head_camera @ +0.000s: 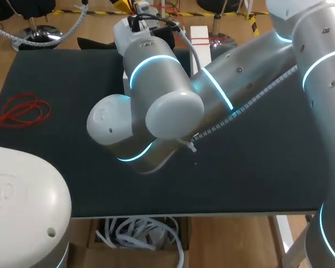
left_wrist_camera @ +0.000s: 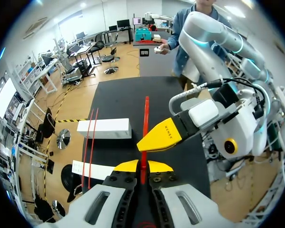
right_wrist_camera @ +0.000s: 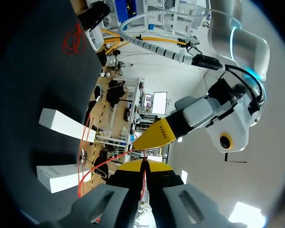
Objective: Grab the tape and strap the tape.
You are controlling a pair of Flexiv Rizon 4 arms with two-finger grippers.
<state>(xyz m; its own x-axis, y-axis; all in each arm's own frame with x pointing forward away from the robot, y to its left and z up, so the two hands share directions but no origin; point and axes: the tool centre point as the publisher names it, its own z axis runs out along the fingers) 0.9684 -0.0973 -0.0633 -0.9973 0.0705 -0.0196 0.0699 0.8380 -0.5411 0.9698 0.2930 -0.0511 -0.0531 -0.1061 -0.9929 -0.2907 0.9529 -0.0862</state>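
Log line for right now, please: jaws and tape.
left gripper: jaws shut on red tape | right gripper: jaws shut on red tape | white blocks beside tape | red coil on mat

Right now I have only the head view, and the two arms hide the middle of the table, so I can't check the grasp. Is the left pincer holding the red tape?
Observer: Yes. The left wrist view shows the left pincer shut on the red tape, which runs straight ahead of it over the dark mat.
Operator: And the right pincer?
Observer: Its own wrist view shows the right pincer closed on a thin red strand of the tape.
Operator: How near are the two?
Observer: Very close: in the left wrist view the right pincer's yellow tip meets the tape just ahead of the left pincer's tips.
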